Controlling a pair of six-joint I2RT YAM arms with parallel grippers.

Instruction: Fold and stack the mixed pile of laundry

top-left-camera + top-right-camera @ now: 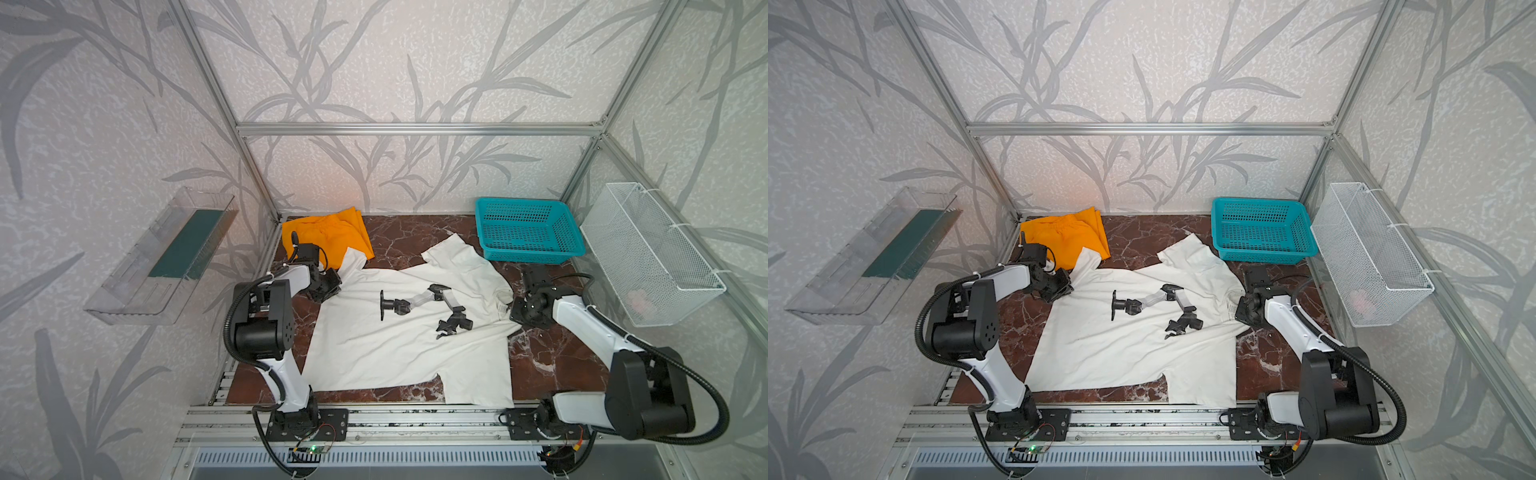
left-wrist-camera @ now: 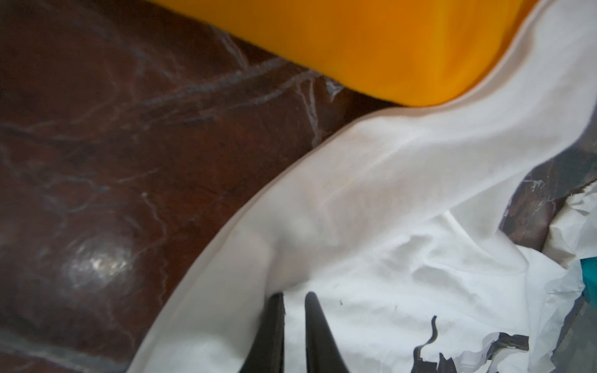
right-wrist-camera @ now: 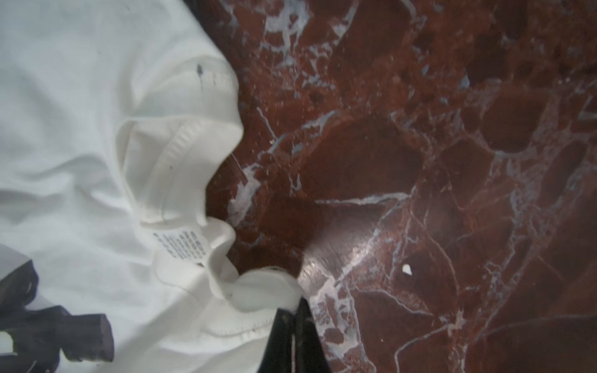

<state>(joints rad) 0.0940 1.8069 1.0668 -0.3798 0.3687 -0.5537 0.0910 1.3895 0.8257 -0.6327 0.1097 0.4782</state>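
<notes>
A: Can I tell what my left hand [image 2: 294,298] has?
B: You can't. Its fingers [image 2: 318,329] are blurred and run off the picture's edge, with a slit of white shirt [image 2: 387,258] between them; grip or not, unclear. In both top views its own bulk covers the tips.
A: My right hand [image 3: 294,315]?
B: Closed, with the fingers cut by the edge. Whether the collar [image 3: 258,290] at their tips is pinched, you can't see. The label [image 3: 181,245] just past them is too small to read.
A: Anything else?
B: Beyond your left hand, the sleeve [image 1: 353,259] hides part of the orange trousers [image 1: 332,232]. Out past your right hand, a pink blur [image 1: 638,301] sits in the wire basket [image 1: 665,232].
</notes>
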